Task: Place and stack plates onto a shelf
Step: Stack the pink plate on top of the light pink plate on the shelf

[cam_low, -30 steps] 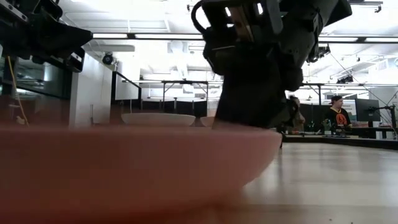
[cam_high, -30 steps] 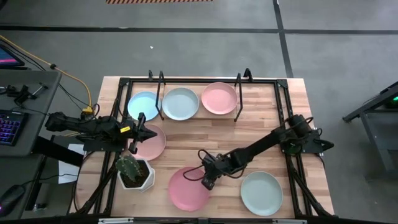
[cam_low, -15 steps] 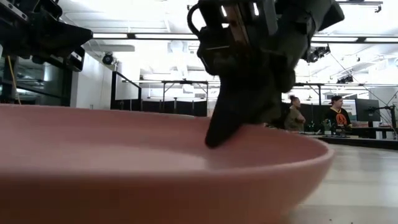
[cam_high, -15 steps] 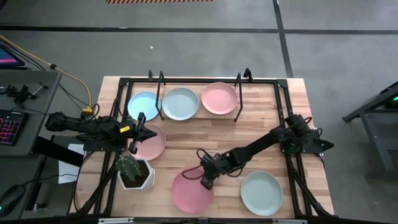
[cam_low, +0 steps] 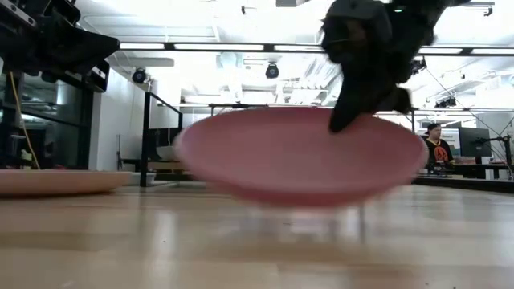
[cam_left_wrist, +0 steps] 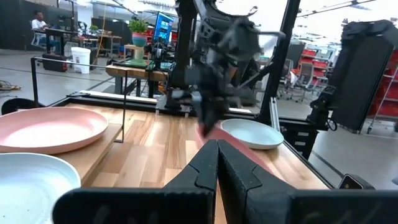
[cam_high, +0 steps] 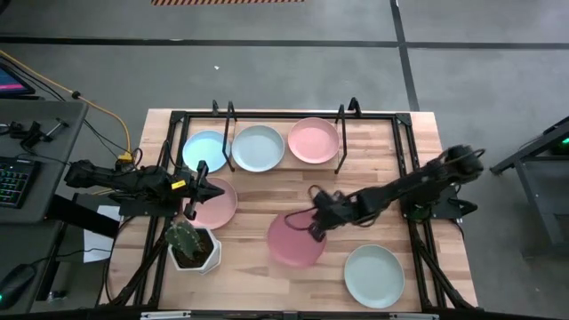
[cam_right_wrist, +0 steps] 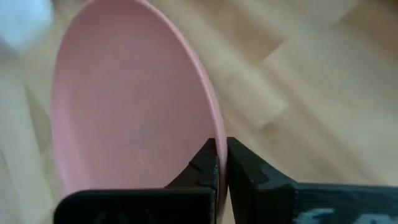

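1. Pink, round and matte, a shallow plate (cam_high: 296, 240) hangs mid-bench from above, its rim pinched by the right hand (cam_high: 317, 222); the left hand (cam_high: 212, 192) rests closed over another pink plate (cam_high: 216, 204).
2. Low down, the held plate (cam_low: 301, 155) floats clear of the wooden bench (cam_low: 257, 241).
3. Right wrist: fingers (cam_right_wrist: 205, 163) clamp the rim.

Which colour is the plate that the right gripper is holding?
Pink. The plate in the right gripper shows best in the right wrist view.

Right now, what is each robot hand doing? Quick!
Left gripper: shut, holding nothing, above a pink plate by the cactus pot.
Right gripper: shut on the lifted pink plate.
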